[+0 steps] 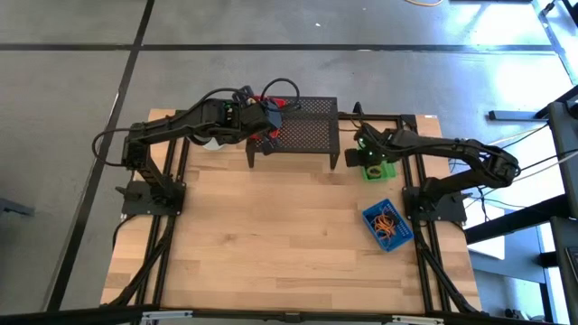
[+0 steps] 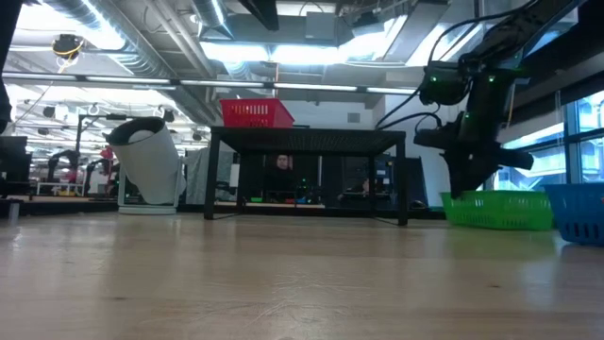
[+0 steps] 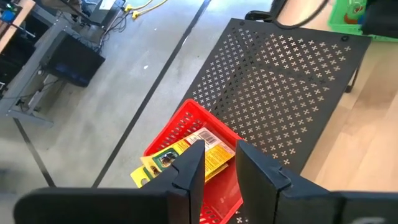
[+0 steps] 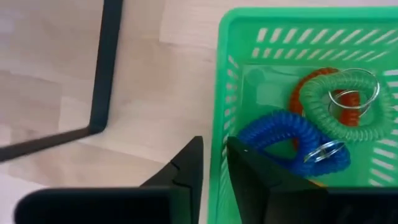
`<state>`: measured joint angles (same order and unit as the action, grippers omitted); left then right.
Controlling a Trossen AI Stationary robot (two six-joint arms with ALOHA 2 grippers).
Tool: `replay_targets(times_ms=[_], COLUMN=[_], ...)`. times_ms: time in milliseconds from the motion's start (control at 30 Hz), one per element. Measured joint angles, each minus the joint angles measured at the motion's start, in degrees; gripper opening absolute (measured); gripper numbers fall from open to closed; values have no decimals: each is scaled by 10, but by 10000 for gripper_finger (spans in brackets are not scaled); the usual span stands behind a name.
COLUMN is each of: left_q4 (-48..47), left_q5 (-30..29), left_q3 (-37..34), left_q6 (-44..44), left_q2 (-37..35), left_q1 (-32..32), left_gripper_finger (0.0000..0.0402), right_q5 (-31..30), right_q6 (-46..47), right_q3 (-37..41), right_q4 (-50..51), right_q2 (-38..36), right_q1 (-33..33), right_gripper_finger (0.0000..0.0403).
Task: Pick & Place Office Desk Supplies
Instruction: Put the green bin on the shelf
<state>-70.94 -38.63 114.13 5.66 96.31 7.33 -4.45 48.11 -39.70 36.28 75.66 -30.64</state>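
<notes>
On the black perforated shelf (image 1: 312,126) stands a red bin (image 3: 186,127) holding two yellow printed packets (image 3: 211,152). My left gripper (image 3: 221,171) hangs above it, open by a narrow gap, with nothing between the fingers. A green bin (image 4: 298,37) on the table holds blue (image 4: 273,137), green (image 4: 339,99) and orange (image 4: 305,93) coiled loops. My right gripper (image 4: 214,165) points down over this bin's side wall (image 4: 222,106), open by a narrow gap. One finger is over the table and one over the bin's inside. My right gripper stands astride the green bin's side wall (image 4: 222,124) from above. I cannot tell whether its fingers touch the wall. Nothing else is between them.
A blue bin (image 1: 388,226) with orange loops sits at the table's right edge, nearer the front. A white mug (image 2: 151,165) stands left of the shelf. The wooden table's middle and front (image 1: 271,244) lie bare. The arms' black frames run along both sides.
</notes>
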Motion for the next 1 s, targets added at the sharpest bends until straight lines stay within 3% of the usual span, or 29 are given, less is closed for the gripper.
replay_targets(times_ms=[133, 400, 567, 733, 1000], left_q4=[0, 0, 0, -1, -1], left_q5=[20, 28, 28, 28, 40], left_q3=[0, 0, 0, 0, 0], left_q6=[2, 1, -3, -4, -4], left_q2=[0, 0, 0, 0, 0], left_q1=[-5, -13, -14, -14, -14], left_gripper_finger=[81, 81, 79, 81, 75], right_q5=[0, 9, 15, 45, 49], right_q6=[-3, -136, -316, -546, -693], right_q3=[0, -37, -123, -166, -124], right_q4=[-3, 45, 193, 359, 349], right_q2=[0, -9, -12, -16, -21], right_q1=[-8, -30, -37, -17, 11], right_gripper_finger=[87, 158, 209, 223, 210])
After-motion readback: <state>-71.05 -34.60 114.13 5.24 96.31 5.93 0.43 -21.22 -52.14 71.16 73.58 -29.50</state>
